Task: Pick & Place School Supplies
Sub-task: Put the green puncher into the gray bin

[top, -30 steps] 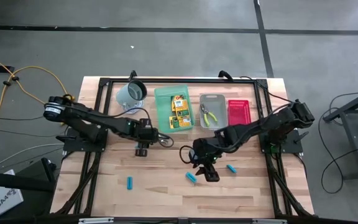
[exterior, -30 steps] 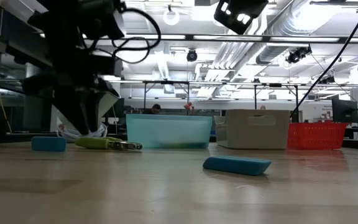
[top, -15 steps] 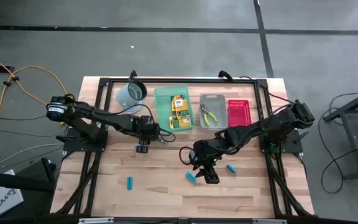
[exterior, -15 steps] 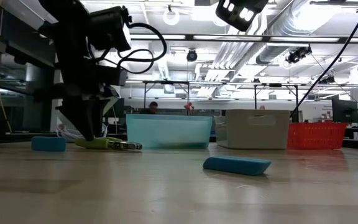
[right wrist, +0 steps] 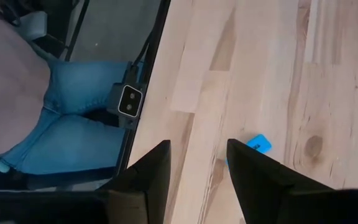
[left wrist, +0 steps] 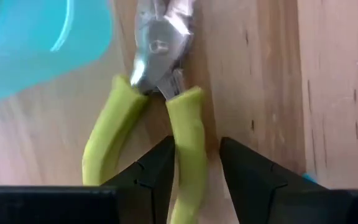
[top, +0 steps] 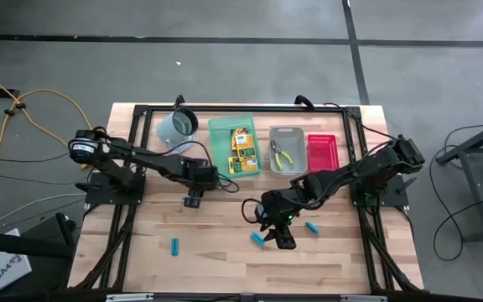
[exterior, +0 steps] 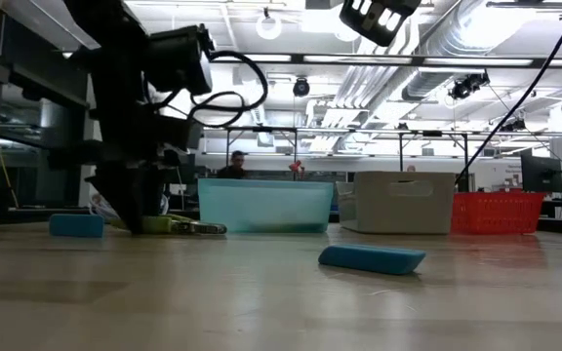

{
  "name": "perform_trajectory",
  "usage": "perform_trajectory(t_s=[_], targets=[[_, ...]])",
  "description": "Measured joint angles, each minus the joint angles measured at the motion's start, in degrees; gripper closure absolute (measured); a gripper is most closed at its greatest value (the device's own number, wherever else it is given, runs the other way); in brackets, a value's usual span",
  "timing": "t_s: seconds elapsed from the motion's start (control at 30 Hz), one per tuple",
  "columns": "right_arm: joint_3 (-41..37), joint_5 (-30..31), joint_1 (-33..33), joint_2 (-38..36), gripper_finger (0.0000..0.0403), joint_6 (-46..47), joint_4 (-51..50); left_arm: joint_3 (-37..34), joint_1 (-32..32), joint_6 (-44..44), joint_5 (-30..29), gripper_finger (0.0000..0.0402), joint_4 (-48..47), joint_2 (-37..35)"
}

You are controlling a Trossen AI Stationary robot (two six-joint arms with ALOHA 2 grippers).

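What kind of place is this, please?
Probably a robotics lab or workshop: a wooden table in a black frame with two arms mounted, bare ceiling ducts and strip lights overhead, and a grey concrete floor with loose cables.

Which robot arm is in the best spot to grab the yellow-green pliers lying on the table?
The left. Its gripper is open, with one yellow-green handle of the pliers lying between its fingers. The right gripper hovers farther off, over the cyan-blue pieces.
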Motion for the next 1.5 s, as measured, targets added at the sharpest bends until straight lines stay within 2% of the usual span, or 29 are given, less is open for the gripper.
perform_trajectory(t_s=[0.17, 0.4, 0.5, 0.83, 1.0, 1.3, 1.5], targets=[[0.0, 0.0, 0.3, 0.0, 0.0254, 0.0, 0.0, 0.0, 0.0, 0.4, 0.6, 0.0281, -0.2, 2.4], [0.0, 0.0, 0.3, 0.0, 0.0254, 1.1, 0.2, 0.0, 0.0, 0.3, 0.8, 0.0345, -0.2, 1.9], [0.0, 0.0, 0.3, 0.0, 0.0254, 1.1, 0.4, -0.1, 0.0, 0.4, 0.9, 0.0359, -0.2, 1.9], [0.0, 0.0, 0.3, 0.0, 0.0254, 1.1, 0.5, -0.2, -0.9, 1.1, 0.7, 0.0355, -0.2, 1.3], [0.0, 0.2, 0.3, 0.0, 0.0254, 1.1, 0.9, -0.5, -2.5, 0.9, 0.2, 0.0356, -0.4, -2.3], [0.0, 0.7, 0.3, 0.0, 0.0254, -0.3, 3.6, -0.4, -8.5, -2.5, -0.2, 0.0357, -0.1, -9.5], [0.0, -0.2, 0.4, -1.1, 0.0254, -2.2, 5.4, -0.4, -12.0, -4.5, -2.6, 0.0357, 1.5, -11.3]])
